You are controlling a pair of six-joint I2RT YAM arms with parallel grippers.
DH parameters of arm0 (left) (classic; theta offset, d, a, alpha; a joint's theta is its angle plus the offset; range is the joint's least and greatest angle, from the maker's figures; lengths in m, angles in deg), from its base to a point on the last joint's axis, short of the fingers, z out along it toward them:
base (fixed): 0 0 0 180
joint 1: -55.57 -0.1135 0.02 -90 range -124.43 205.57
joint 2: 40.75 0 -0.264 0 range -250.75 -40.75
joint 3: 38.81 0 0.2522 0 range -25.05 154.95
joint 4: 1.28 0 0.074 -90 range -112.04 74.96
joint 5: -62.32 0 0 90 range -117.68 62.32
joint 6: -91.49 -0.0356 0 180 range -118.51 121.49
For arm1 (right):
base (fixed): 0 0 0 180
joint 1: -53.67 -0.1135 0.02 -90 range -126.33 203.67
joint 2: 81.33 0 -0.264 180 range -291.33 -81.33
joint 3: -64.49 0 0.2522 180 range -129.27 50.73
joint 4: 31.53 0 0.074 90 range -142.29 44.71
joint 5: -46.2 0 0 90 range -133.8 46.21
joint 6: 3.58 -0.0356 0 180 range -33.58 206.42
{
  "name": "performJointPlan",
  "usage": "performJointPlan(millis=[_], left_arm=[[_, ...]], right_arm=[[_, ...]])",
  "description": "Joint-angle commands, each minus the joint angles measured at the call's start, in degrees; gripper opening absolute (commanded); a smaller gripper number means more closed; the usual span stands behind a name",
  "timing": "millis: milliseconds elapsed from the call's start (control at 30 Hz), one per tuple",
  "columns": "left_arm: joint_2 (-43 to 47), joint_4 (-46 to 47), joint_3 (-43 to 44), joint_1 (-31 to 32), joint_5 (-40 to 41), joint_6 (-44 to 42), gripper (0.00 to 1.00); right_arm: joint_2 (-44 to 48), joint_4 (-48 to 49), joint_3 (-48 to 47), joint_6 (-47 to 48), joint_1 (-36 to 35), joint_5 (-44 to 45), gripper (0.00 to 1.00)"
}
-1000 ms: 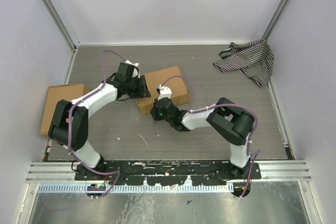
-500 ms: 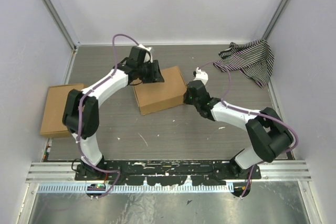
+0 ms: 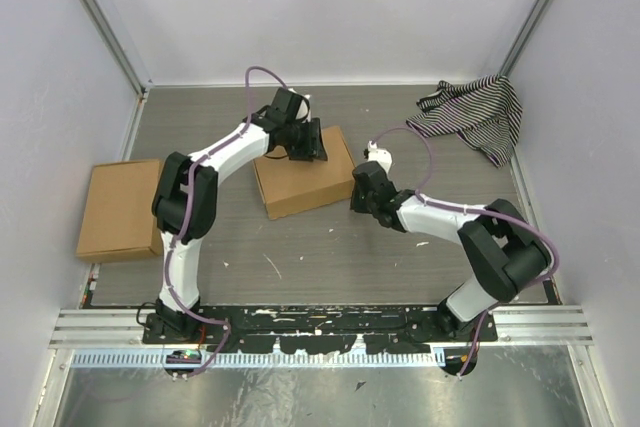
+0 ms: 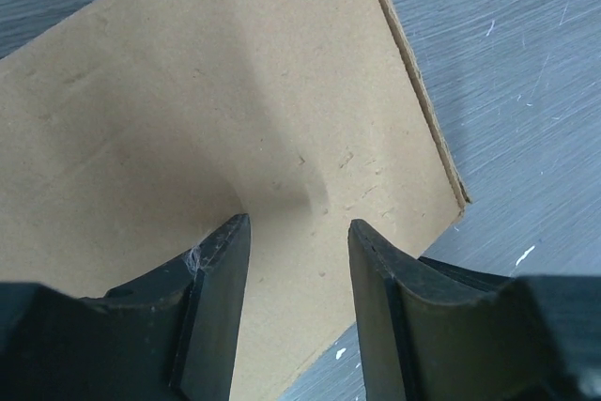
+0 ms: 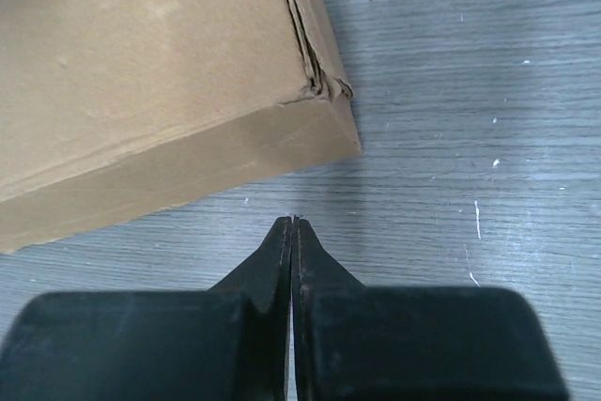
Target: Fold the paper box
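Observation:
The paper box (image 3: 298, 183) lies closed and flat in the middle of the table, a brown cardboard box. My left gripper (image 3: 308, 144) is open over its top; in the left wrist view the gripper (image 4: 299, 225) hangs over the box's top face (image 4: 216, 91) near a corner, holding nothing. My right gripper (image 3: 356, 193) is at the box's right edge. In the right wrist view the gripper (image 5: 292, 223) is shut and empty, low over the table just in front of the box's side wall (image 5: 178, 171), near its corner, not touching.
Another brown cardboard piece (image 3: 120, 209) lies flat at the left wall. A black-and-white striped cloth (image 3: 470, 117) is bunched in the far right corner. White walls close three sides; a metal rail (image 3: 320, 325) runs along the near edge.
My left gripper has moved from the box's left side to over its top. My right gripper has swung from the box's front edge round to its right edge. The box has not moved.

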Motion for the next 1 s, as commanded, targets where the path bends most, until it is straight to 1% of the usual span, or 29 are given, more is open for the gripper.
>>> performJointPlan(millis=[0,267,300,400,500,667,867,967], left_arm=[[-0.48,-1.7,-0.64,0.19,-3.6,-0.8,0.52],[-0.2,-0.09,-4.84,1.6,-8.66,-2.49,0.5],[-0.22,0.17,-5.25,1.86,-9.32,-2.76,0.5],[-0.61,0.36,-5.86,2.61,-11.56,-3.39,0.5],[-0.71,0.93,-6.72,2.89,-13.2,-3.55,0.49],[1.82,3.46,-9.65,2.92,-14.98,-2.97,0.48],[3.22,4.34,-10.3,3.49,-19.76,-3.28,0.48],[4.27,4.03,-11.07,3.79,-19.65,-3.73,0.48]], right_arm=[[-2.85,0.69,-3.5,-0.12,-0.11,-0.78,0.01],[-6.44,2.93,-6.3,0.47,-0.07,-1.73,0.01],[-6.73,3.32,-6.5,0.56,-0.03,-3.59,0.01],[-7.47,5.02,-6.75,0.88,-0.07,-4.85,0.01],[-7.74,6.36,-6.58,1.02,-0.06,-6.17,0.01],[-6.25,7.99,-4.7,0.94,-0.02,-7.11,0.01],[-6.65,10.19,-3.96,1.1,-0.04,-8.35,0.01],[-6.87,11.0,-3.9,1.14,-0.06,-8.99,0.01]])
